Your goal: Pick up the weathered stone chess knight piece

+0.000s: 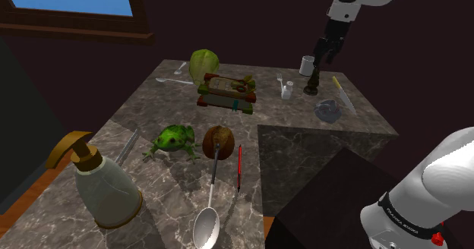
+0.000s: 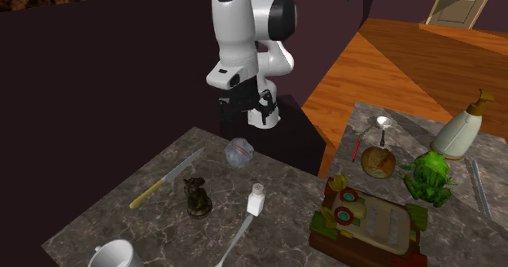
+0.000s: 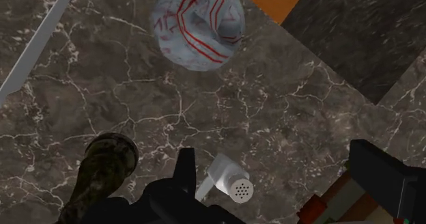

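Wrist view finding: the tool [image 3: 272, 154] is spread wide and holds nothing. Between its fingers [image 3: 379, 178] you see bare bench [image 3: 287, 106], the salt shaker [image 3: 232, 183] and the edge of the wooden board. The chess knight [image 3: 106, 169], dark and mottled olive-brown, stands just beside the salt shaker. It is outside the finger gap, past the finger on that side. The shoulder view shows the tool hanging well above both, touching neither.

Other items noted: a knife [image 3: 34, 48] lies on the knight's far side from the salt shaker. A crumpled grey ball with red lines [image 3: 198, 24] lies well apart from the salt shaker, toward the stand.

Assessment: the step in hand is alignment, and the descent has not begun. As aimed, a straight drop would bracket the salt shaker, not the knight.

Recommendations:
- Shift the tool sideways, away from the salt shaker, until the knight sits centred in the gap.
- Keep the fingers wide throughout the descent.
- One finger must come down in the narrow space between knight and salt shaker, so lower slowly there. A nudge could topple either piece.
- Close low on the knight's body, where it looks broadest, not on the head.
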